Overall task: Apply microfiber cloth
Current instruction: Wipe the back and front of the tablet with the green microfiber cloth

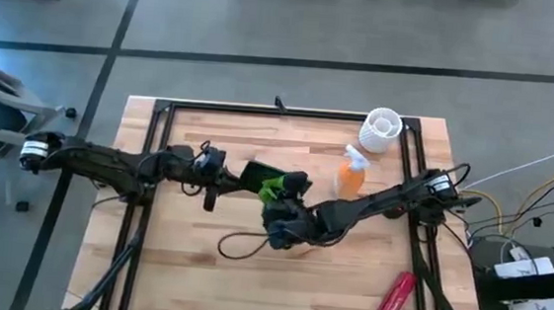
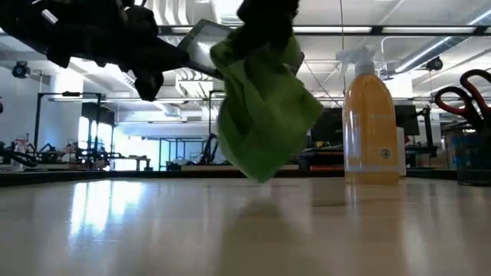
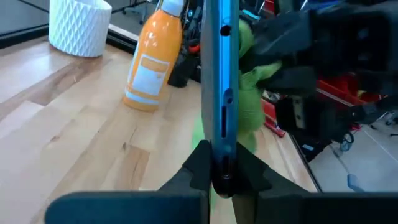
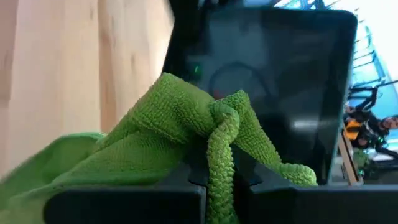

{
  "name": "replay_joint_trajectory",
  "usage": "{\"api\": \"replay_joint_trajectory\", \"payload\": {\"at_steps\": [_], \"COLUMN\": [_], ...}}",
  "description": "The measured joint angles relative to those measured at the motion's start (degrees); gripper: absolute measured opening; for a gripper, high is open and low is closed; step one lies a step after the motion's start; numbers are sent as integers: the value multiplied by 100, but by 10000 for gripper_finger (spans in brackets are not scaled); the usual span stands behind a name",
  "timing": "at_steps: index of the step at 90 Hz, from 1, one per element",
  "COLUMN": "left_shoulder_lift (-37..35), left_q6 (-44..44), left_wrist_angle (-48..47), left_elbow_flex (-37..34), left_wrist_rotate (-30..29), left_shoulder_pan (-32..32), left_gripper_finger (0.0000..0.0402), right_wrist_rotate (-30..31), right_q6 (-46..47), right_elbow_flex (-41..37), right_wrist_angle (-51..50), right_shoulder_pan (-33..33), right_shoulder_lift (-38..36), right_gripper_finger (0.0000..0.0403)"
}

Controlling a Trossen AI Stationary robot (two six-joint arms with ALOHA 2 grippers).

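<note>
Both grippers meet above the middle of the wooden table [image 1: 189, 267], with bare planks open on the near side of them and toward the left arm's side. The left gripper [image 3: 217, 177] is clamped on the lower edge of a dark flat device [image 3: 219, 74], holding it upright on edge and off the table. The right gripper [image 4: 219, 177] pinches a bunched fold of the microfiber cloth [image 4: 186, 124], lime-green and nubbly, pressed against the device's glossy dark screen [image 4: 280, 81]; the rest of the cloth hangs loose above the tabletop.

Just beyond the right gripper stands an orange spray bottle [image 1: 351, 173], and past it a white ribbed cup [image 1: 380, 129]. A dark cable [image 1: 240, 243] loops above the wood by the right gripper, hanging from the right arm's own wrist. A red tool [image 1: 393, 299] lies well apart, near the table's front corner.
</note>
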Motion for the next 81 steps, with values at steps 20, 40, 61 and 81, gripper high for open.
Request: {"api": "replay_joint_trajectory", "payload": {"at_steps": [20, 40, 61, 81], "left_shoulder_lift": [-77, -35, 324, 749], "left_q6": [25, 7, -127, -178], "left_wrist_angle": [1, 117, 469, 920], "left_elbow_flex": [0, 0, 2, 2], "left_wrist_rotate": [-13, -109, -181, -106], "left_shoulder_pan": [-2, -13, -27, -35], "left_gripper_finger": [8, 8, 8, 8], "right_wrist_rotate": [16, 17, 28, -19], "right_q6": [1155, 987, -577, -2025], "right_elbow_flex": [-7, -10, -14, -11], "right_wrist_angle": [-1367, -999, 757, 2341], "right_shoulder_pan": [268, 267, -19, -224], "right_shoulder_lift": [-34, -32, 66, 64], "right_gripper_finger": [0, 0, 0, 0]}}
